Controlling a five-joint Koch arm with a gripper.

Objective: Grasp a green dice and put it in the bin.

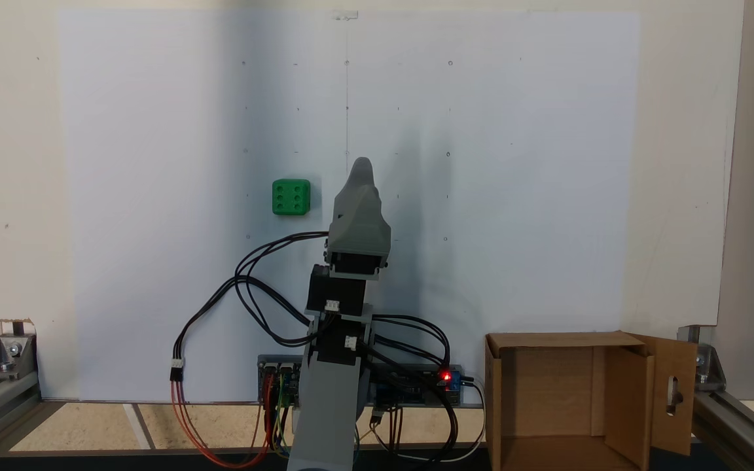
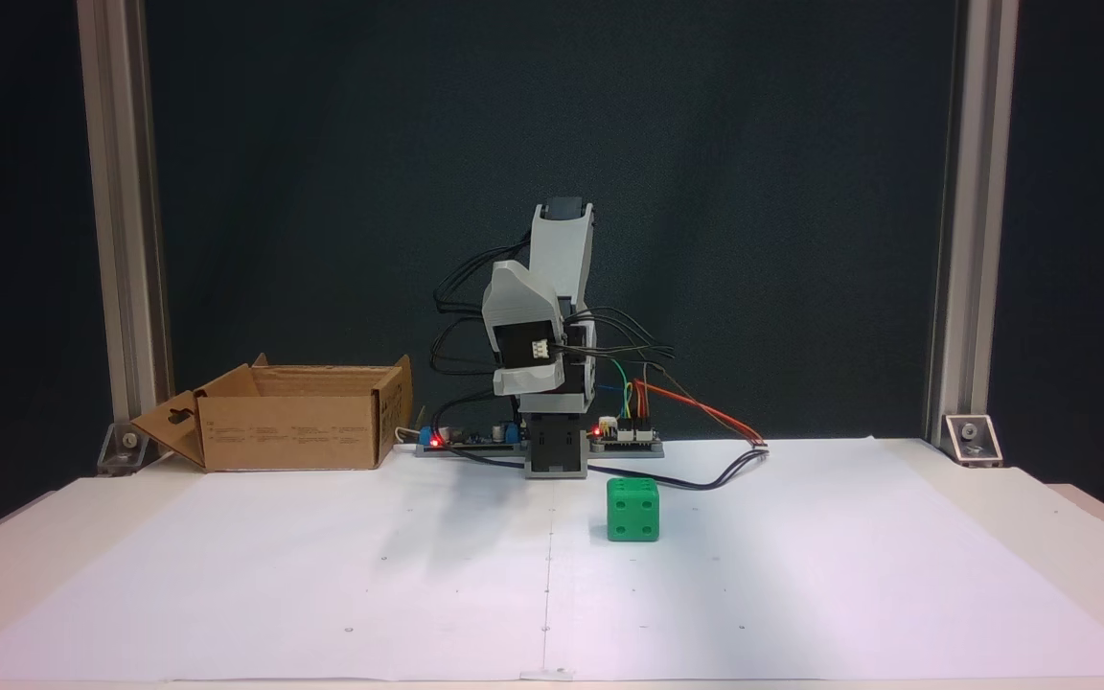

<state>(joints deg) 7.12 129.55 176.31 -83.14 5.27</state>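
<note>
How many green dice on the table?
1. The green dice sits on the white paper, apart from the arm, six pips up in the top-down fixed view. The bin looks empty from above, though its floor is partly hidden.

Colour reference for your workspace

You see a bright green dice [image 1: 291, 197] with recessed round pips, six on its top face, resting on a white paper sheet [image 1: 154, 196] dotted with small dark marks. Your arm [image 2: 540, 326] is grey and white with black motors; its cables [image 1: 246, 281] run black, red and yellow. The bin [image 2: 293, 422] is plain brown cardboard.
</note>
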